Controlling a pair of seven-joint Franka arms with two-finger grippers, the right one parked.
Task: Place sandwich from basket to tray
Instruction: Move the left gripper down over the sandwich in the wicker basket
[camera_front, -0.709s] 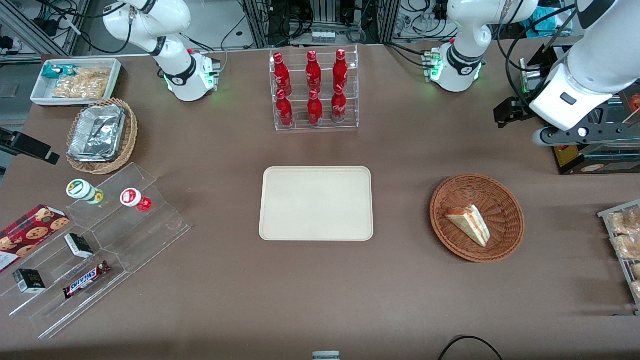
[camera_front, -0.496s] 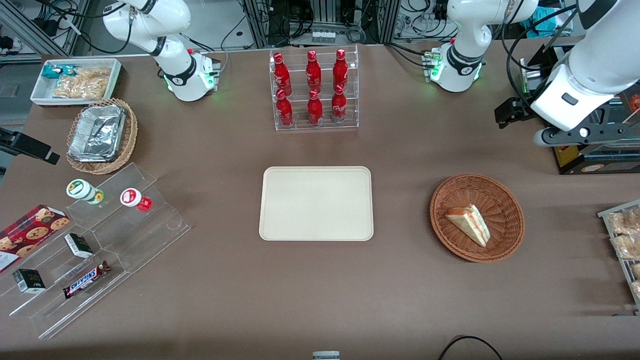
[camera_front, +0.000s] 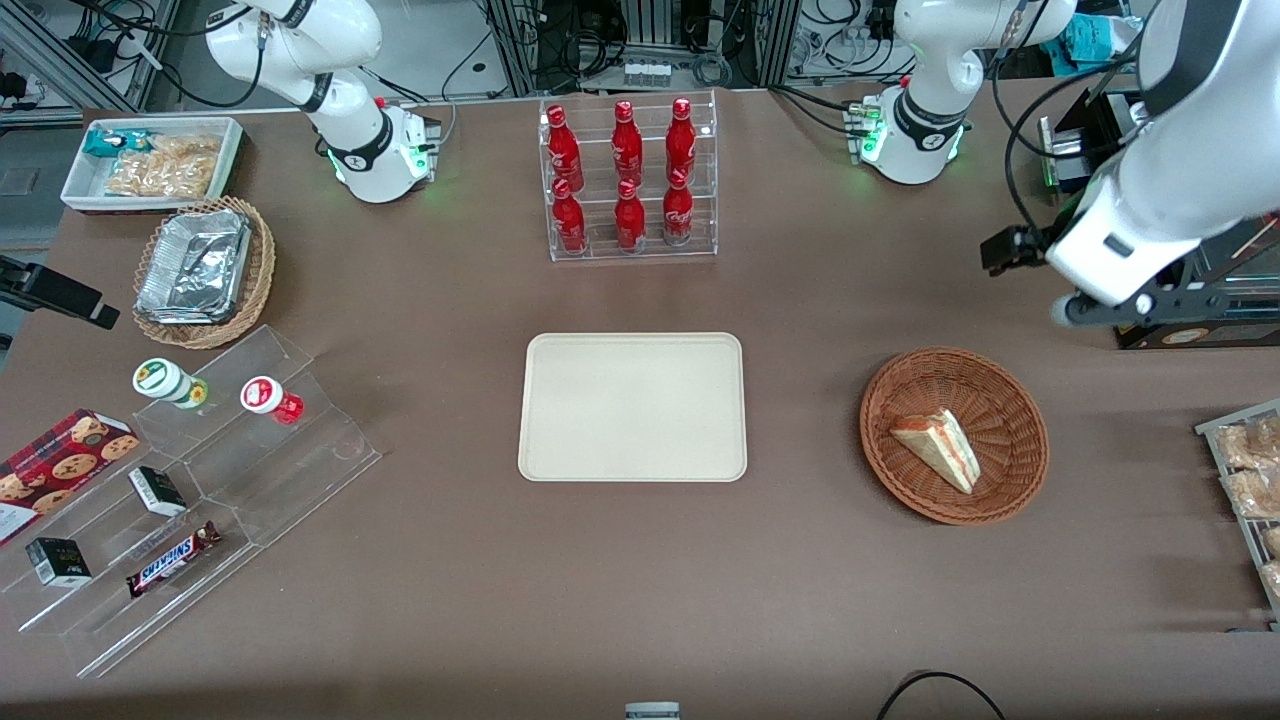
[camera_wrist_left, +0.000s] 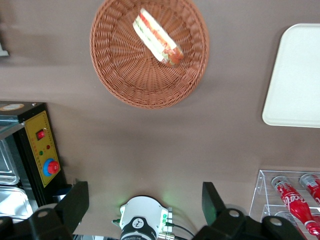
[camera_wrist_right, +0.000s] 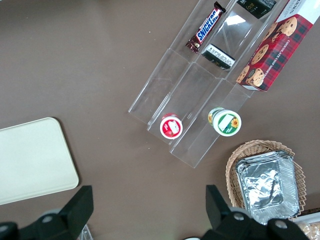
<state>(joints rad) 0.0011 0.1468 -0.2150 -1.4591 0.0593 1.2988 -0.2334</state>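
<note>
Fingers (camera_wrist_left: 75, 202) spread wide apart with nothing between them, so the gripper (camera_wrist_left: 145, 200) is empty, hanging high above the table (camera_front: 420, 600) near its working-arm end, farther from the front camera than the basket (camera_front: 1010, 400).

Sweeping across from the parked arm's end: a clear stepped stand (camera_front: 250, 480) near that end carries two small jars (camera_front: 165, 382), little dark boxes and a candy bar (camera_front: 172, 558), with a cookie box (camera_front: 60, 455) at the table's edge. Farther from the camera sit a lighter basket of foil trays (camera_front: 200, 270) and a white box of snacks (camera_front: 150, 160).

Mid-table, the tray (camera_front: 632, 406) lies flat and bare, with a clear rack of red bottles (camera_front: 628, 180) farther from the camera.

Toward the working arm's end, the sandwich (camera_front: 936, 449) lies in the basket, on its side, well apart from the tray. Bagged pastries (camera_front: 1250, 470) sit at that end's edge.
</note>
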